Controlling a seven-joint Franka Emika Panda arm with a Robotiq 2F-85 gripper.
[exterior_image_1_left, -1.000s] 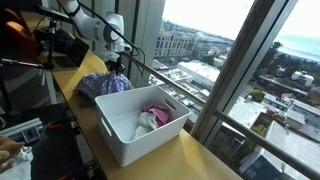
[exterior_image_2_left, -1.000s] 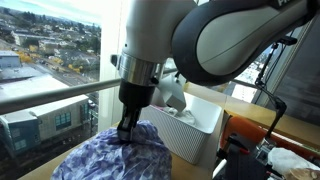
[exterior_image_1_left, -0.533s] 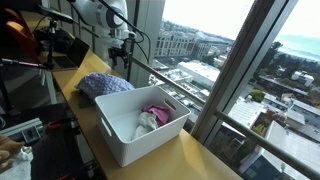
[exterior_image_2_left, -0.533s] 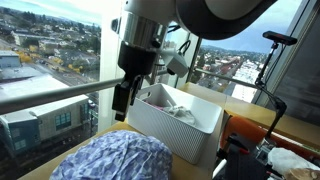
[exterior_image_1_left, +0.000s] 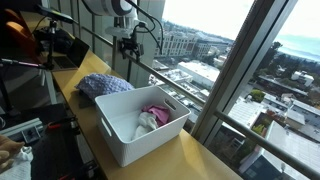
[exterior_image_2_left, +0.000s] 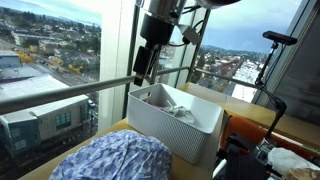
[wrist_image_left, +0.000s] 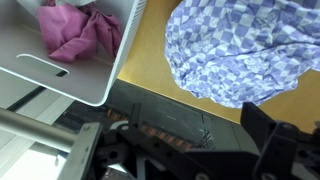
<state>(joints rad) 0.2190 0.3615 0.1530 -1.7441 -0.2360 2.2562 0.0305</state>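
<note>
High above the counter (wrist_image_left: 150, 72), the claw (exterior_image_1_left: 128, 54) hangs released and empty, while the blue checked cloth (exterior_image_1_left: 103, 85) lies bunched just beside the white bin (exterior_image_1_left: 125, 142) with pink fabric (exterior_image_1_left: 155, 109) inside.

Arm (exterior_image_2_left: 163, 12) high, jaws wide apart, empty

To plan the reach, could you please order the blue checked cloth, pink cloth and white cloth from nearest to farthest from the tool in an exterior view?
From the tool:
1. The blue checked cloth: on the table, nearly beneath it.
2. The pink cloth: in the bin, in its far half.
3. The white cloth: in the bin beside the pink one, toward the camera.
</note>
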